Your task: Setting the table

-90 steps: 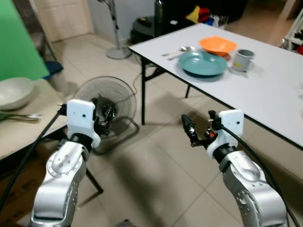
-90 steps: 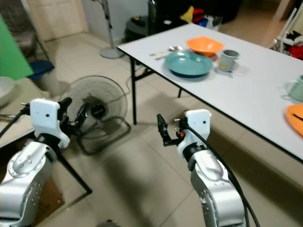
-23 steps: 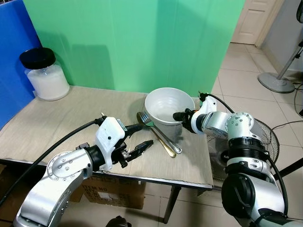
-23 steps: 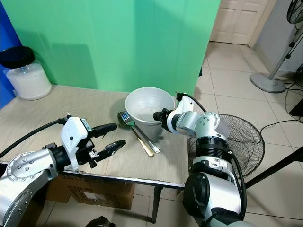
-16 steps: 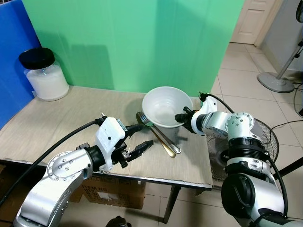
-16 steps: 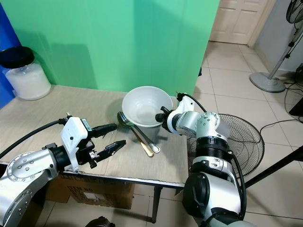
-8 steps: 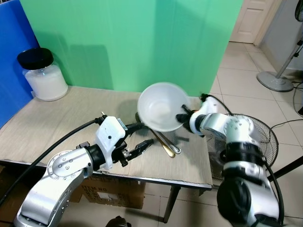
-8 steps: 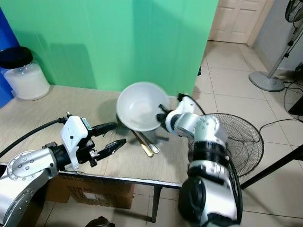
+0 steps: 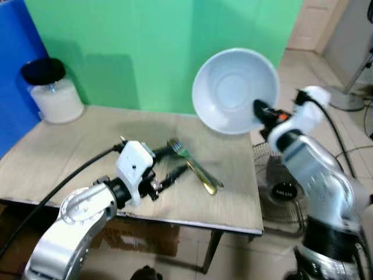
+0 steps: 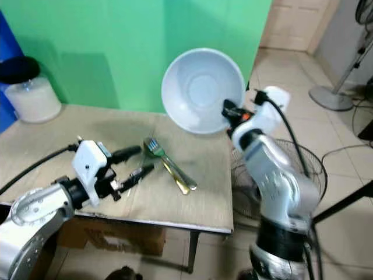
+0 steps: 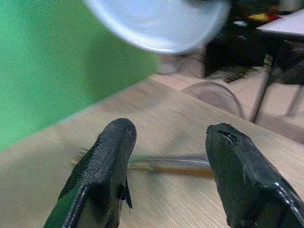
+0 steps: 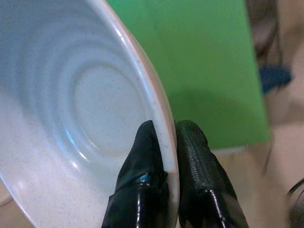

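Note:
A white bowl (image 9: 233,88) hangs high above the table's right end, tipped on its side with its hollow facing me. My right gripper (image 9: 260,112) is shut on its rim; the right wrist view shows the rim pinched between both fingers (image 12: 147,156). A fork and a gold-handled spoon (image 9: 195,168) lie side by side on the beige table (image 9: 70,151). My left gripper (image 9: 172,163) is open, low over the table, its tips just left of the cutlery. In the left wrist view the cutlery (image 11: 166,165) lies between the spread fingers.
A jar with a black lid (image 9: 52,90) stands at the table's far left. A green screen (image 9: 145,46) rises behind the table, a blue panel (image 9: 14,87) to its left. A floor fan (image 9: 280,181) lies past the table's right edge.
My right arm has lifted the bowl off the table, up and to the right, tipping it further. The left gripper has stayed by the cutlery.

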`<state>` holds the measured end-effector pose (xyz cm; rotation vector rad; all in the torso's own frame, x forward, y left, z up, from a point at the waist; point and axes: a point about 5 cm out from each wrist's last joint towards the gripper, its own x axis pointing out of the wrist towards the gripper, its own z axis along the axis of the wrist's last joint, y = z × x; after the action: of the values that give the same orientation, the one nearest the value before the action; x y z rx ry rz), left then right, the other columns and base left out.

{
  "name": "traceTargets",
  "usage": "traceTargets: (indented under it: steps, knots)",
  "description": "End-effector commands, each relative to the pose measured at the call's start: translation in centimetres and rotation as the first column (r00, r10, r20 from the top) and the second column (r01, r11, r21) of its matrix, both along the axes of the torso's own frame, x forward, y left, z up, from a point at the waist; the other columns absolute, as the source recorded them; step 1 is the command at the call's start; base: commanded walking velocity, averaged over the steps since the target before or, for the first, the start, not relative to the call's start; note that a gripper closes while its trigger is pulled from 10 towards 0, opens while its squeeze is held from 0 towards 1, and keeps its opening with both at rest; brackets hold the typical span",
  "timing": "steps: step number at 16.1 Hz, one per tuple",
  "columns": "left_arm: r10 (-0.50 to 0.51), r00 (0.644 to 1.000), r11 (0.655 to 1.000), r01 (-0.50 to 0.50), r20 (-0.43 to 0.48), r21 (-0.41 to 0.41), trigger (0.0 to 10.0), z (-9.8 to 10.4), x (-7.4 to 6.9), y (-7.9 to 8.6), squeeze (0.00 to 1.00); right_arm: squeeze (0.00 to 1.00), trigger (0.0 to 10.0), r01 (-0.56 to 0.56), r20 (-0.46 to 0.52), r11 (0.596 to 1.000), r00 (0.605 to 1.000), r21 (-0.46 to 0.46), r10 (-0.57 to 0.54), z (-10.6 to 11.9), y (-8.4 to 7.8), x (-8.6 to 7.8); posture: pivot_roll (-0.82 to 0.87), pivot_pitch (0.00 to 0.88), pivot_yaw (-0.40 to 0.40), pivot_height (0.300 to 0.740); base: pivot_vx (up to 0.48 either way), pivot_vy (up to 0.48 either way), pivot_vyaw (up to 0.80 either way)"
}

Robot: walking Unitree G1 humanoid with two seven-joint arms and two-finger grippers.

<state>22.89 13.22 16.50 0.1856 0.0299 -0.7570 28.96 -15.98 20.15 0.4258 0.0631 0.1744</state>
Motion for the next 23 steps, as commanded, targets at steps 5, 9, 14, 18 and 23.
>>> traceTargets:
  steps: [5,9,14,18,23]
  knots:
    - [0.259,0.959,0.962,-0.247,0.117,-0.114,10.0,1.8,0.1,-0.5,0.0,0.0,10.0,0.182,0.243,0.928,0.965,-0.324,-0.104,0.7,-1.0,-5.0,0.18,0.0,-0.021,0.727,0.0,0.0,-0.29]
    - [0.367,0.922,0.927,-0.351,0.123,-0.132,10.0,1.6,-0.2,-0.7,0.0,0.0,10.0,0.294,0.322,0.887,0.93,-0.357,-0.178,1.2,-1.5,-6.4,0.16,0.0,-0.014,0.727,0.0,0.0,-0.8]
    - [0.404,0.906,0.914,-0.398,0.125,-0.073,10.0,0.8,0.8,0.1,0.0,0.0,10.0,0.196,0.206,0.907,0.971,-0.374,-0.125,-0.6,0.1,-4.8,0.16,0.0,-0.015,0.727,0.0,0.0,-0.8]
    - [0.37,0.921,0.929,-0.364,0.125,-0.071,10.0,0.7,0.8,-0.3,0.0,0.0,10.0,0.213,0.144,0.907,0.975,-0.362,-0.172,-1.8,0.3,-4.4,0.16,0.0,-0.008,0.727,0.0,0.0,-0.8]
    - [0.407,0.908,0.912,-0.399,0.097,-0.095,10.0,0.4,1.2,-0.5,0.0,0.0,10.0,0.127,0.088,0.913,0.991,-0.387,-0.101,-2.4,0.7,-5.1,0.14,0.0,0.0,0.727,0.0,0.0,-0.8]
